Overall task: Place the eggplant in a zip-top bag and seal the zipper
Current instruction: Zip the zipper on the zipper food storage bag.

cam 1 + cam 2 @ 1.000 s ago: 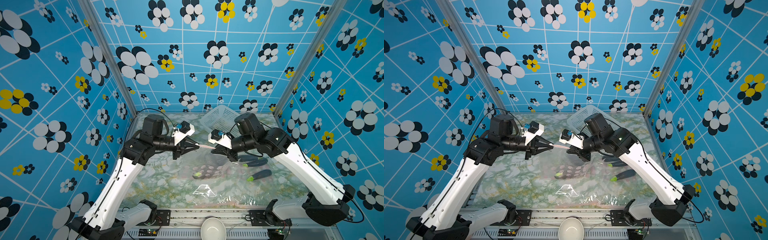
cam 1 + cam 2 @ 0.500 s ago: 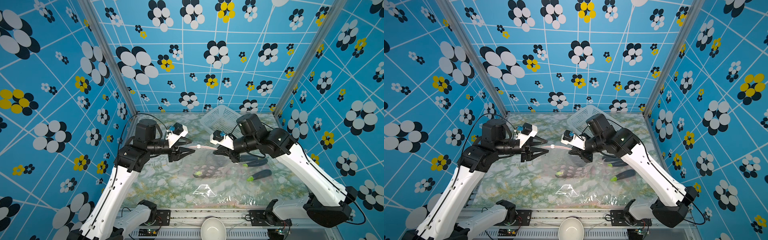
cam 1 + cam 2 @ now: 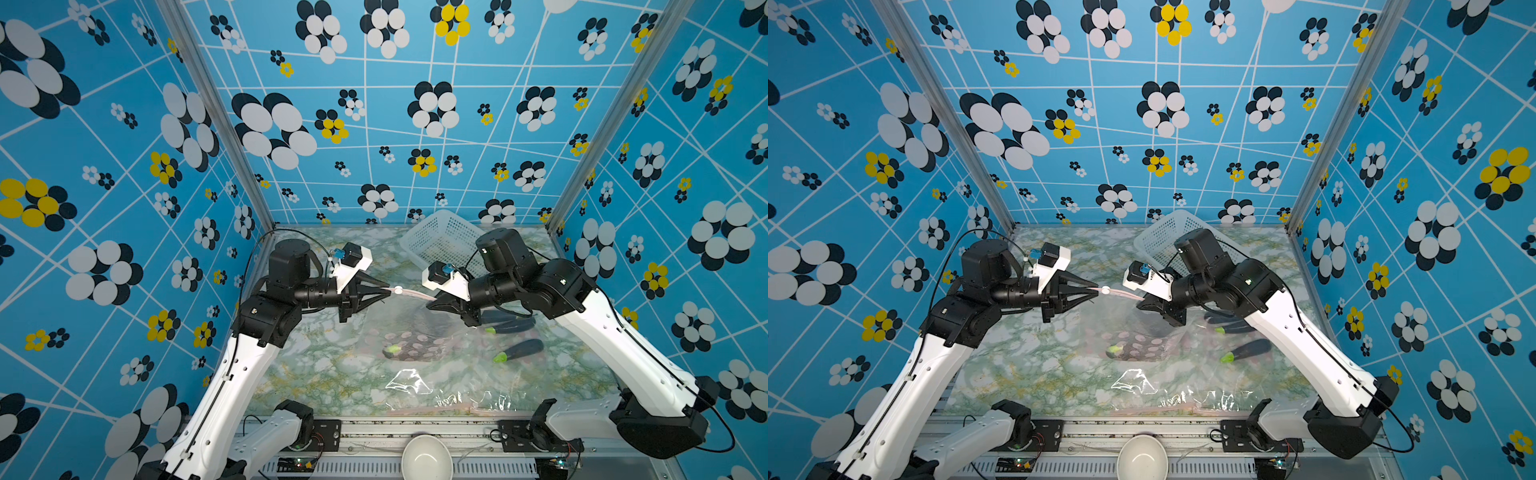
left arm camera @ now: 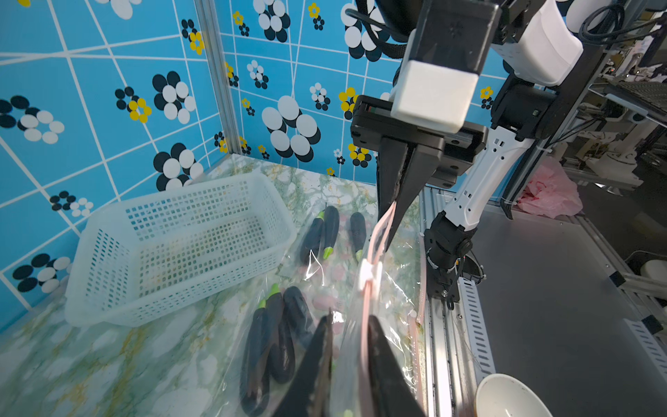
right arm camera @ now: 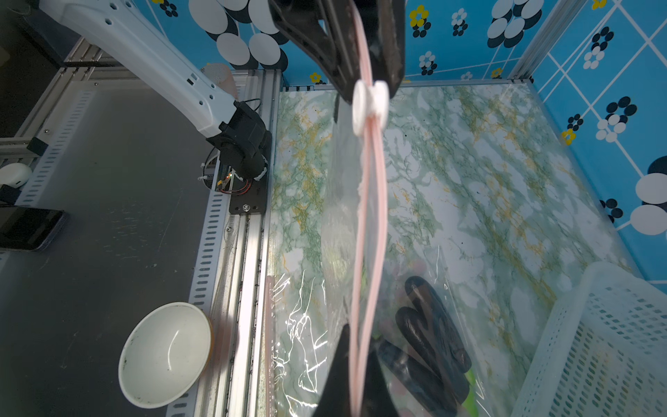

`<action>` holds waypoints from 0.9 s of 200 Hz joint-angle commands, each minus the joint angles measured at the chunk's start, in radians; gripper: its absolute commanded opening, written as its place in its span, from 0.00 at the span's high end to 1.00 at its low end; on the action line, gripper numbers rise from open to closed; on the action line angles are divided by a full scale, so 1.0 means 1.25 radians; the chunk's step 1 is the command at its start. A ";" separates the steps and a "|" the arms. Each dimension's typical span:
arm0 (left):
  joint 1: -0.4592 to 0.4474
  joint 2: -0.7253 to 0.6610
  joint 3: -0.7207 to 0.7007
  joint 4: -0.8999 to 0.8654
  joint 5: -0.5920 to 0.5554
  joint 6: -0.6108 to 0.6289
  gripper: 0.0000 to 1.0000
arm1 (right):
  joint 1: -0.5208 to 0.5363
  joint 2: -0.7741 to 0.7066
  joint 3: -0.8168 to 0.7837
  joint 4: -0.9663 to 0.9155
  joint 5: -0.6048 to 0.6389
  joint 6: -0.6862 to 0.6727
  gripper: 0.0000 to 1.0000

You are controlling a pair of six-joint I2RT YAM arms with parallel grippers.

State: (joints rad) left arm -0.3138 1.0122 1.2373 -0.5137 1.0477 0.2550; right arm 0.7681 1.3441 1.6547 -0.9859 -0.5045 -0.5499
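A clear zip-top bag point(image 3: 409, 322) with pink dots hangs from its pink zipper strip point(image 3: 415, 294), stretched between both grippers above the table. My left gripper point(image 3: 390, 291) is closing on the strip right beside the white slider point(image 3: 398, 290). The strip runs between its fingers in the left wrist view point(image 4: 348, 321). My right gripper point(image 3: 432, 300) is shut on the strip's other end point(image 5: 357, 335). A dark eggplant point(image 3: 409, 349) with a green cap lies in the bag's bottom on the table. In the right wrist view the slider point(image 5: 370, 104) sits at the left gripper's tips.
Loose eggplants point(image 3: 519, 349) point(image 3: 507, 326) lie under the right arm. A white mesh basket point(image 3: 444, 241) stands at the back right. Another clear bag point(image 3: 415, 384) lies flat near the front edge. A white bowl point(image 3: 426, 457) sits beyond the front rail.
The left gripper opened and drew back left off the strip, then came forward and began to close on it beside the slider. The right gripper kept its hold and barely moved.
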 commanded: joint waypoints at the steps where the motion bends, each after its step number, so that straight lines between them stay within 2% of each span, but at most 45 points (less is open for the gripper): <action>1: 0.006 0.000 0.015 -0.007 0.028 0.000 0.94 | -0.003 -0.013 -0.011 0.019 -0.017 0.013 1.00; 8: 0.006 -0.001 0.019 -0.014 0.028 0.007 0.99 | -0.003 -0.013 -0.014 0.027 -0.009 0.021 0.99; 26: 0.006 -0.001 0.034 -0.031 0.023 0.017 1.00 | -0.004 -0.010 -0.012 0.062 0.023 0.085 0.68; 34: 0.005 0.000 0.041 -0.040 0.019 0.024 1.00 | -0.004 -0.008 -0.009 0.086 0.015 0.116 0.60; 41: 0.005 0.002 0.048 -0.051 0.014 0.030 1.00 | -0.004 -0.005 -0.008 0.113 -0.009 0.141 0.58; 70: 0.002 0.009 0.064 -0.084 0.003 0.052 1.00 | 0.006 0.011 -0.006 0.230 -0.057 0.223 0.57; 133: -0.016 0.020 0.071 -0.083 -0.009 0.051 1.00 | 0.042 0.058 0.040 0.326 -0.056 0.256 0.62; 180: -0.018 0.024 0.070 -0.080 -0.011 0.051 1.00 | 0.044 0.064 0.038 0.329 -0.094 0.257 0.70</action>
State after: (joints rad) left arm -0.3294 1.0382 1.2953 -0.6067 1.0351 0.3073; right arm 0.8181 1.4151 1.6749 -0.5995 -0.5777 -0.2447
